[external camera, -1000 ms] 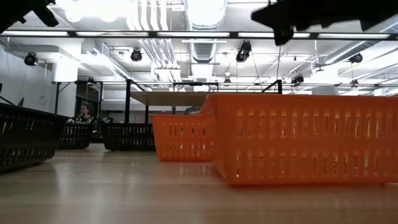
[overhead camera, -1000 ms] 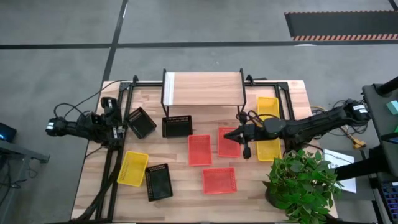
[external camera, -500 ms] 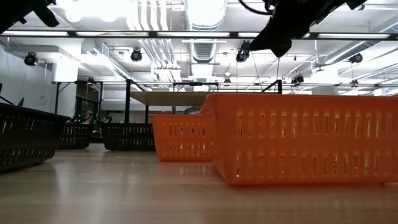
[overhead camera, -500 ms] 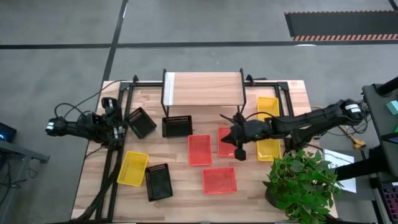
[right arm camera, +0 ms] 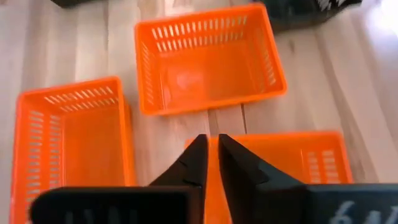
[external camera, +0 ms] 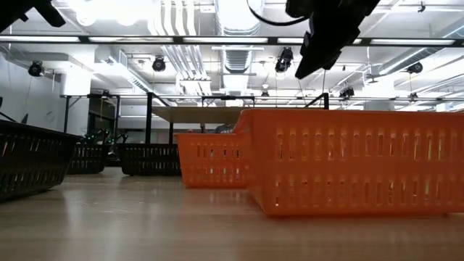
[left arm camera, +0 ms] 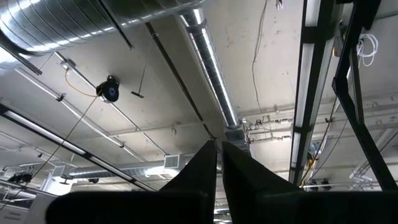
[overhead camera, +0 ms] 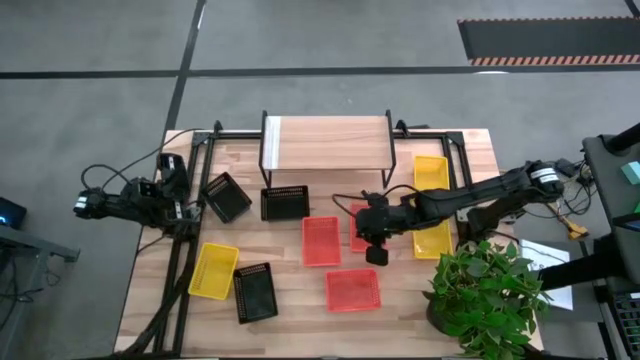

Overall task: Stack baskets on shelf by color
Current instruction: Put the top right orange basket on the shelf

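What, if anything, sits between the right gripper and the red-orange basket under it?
Nothing visible does. The right gripper, fingers nearly together, hovers over the red-orange basket closest to the yellow ones. In the right wrist view only open air separates the fingertips from that basket's rim; the other two red-orange baskets lie apart from it.

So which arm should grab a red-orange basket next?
Right. The right gripper hangs over the red-orange basket nearest the shelf, fingers almost together. The left gripper sits at the table's left edge, pointing at the ceiling.
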